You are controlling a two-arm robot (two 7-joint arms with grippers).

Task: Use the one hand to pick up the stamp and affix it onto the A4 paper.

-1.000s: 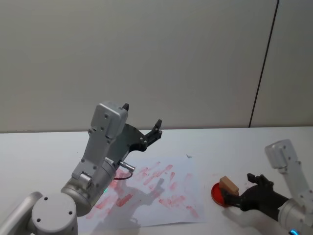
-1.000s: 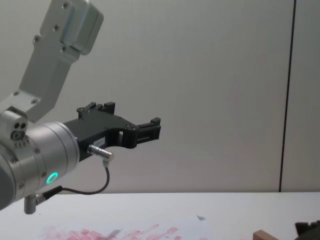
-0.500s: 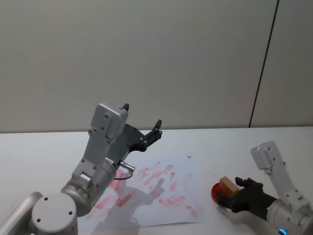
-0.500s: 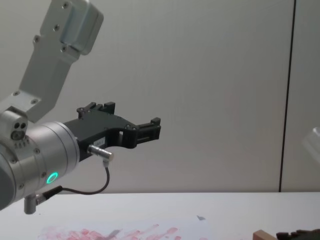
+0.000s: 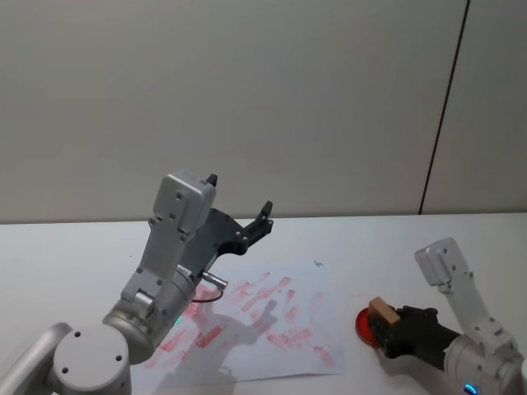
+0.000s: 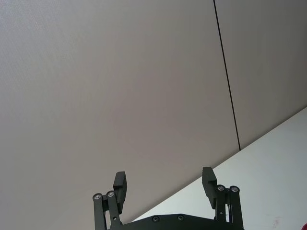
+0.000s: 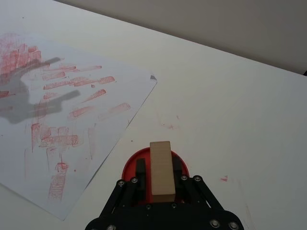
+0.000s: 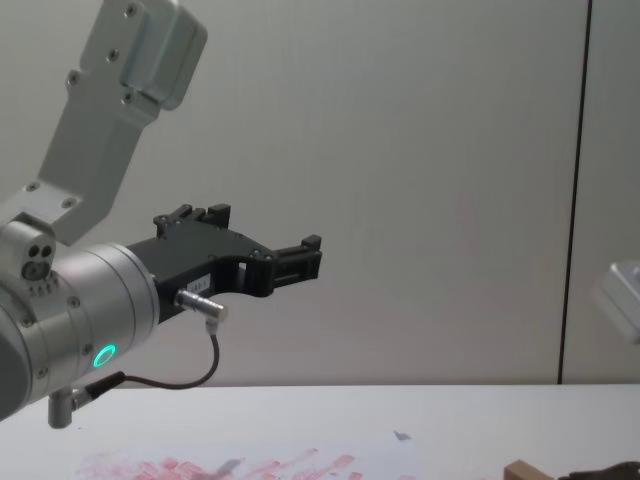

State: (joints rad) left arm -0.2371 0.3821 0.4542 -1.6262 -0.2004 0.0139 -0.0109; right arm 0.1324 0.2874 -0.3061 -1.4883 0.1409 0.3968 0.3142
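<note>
Right gripper (image 7: 159,166) is in: over the last second it has slid across the counter (image 5: 370,247) toward the paper (image 5: 309,284) and now straddles the stamp (image 7: 161,173). Its fingers (image 7: 140,167) sit narrowly apart on either flank of the wooden block, and I'd call them not yet clamped. The stamp stands on the red ink pad (image 7: 129,166), just off the paper's right edge and unmoved through the approach. So reaching looks finished and the squeeze comes next, then a lift and a short carry over to the paper, which is already crowded with red prints. Farther back, the left gripper (image 6: 163,184) hangs raised above the paper's left half, unchanged, fingers spread wide and holding nothing.
</note>
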